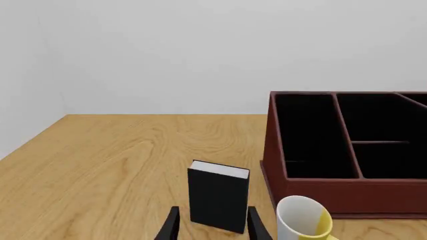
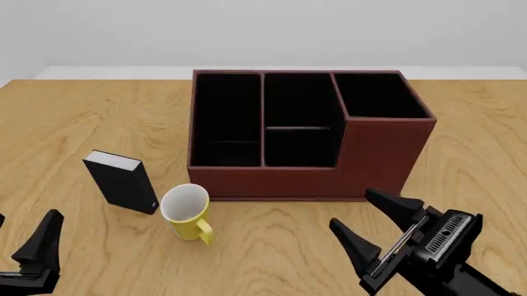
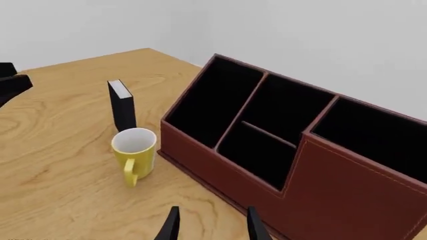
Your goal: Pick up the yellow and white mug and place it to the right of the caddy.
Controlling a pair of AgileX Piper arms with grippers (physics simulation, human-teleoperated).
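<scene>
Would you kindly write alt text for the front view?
A yellow and white mug stands on a wooden table, just before a large reddish-brown caddy and beside a small black box. Both grippers, left and right, hover open nearer the camera, holding nothing.

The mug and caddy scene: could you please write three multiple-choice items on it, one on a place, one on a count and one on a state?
1. Where does the yellow and white mug stand in the front view?
A. inside the caddy
B. on the table before the caddy's left front corner
C. to the right of the caddy

2. How many compartments does the caddy show?
A. two
B. four
C. six

3. How is the right gripper?
A. open and empty
B. shut on the mug
C. shut on the black box

Answers:
1 B, it stands upright beside the black box.
2 B, the dividers form four black-lined sections.
3 A, its fingers are spread with nothing between them.
</scene>
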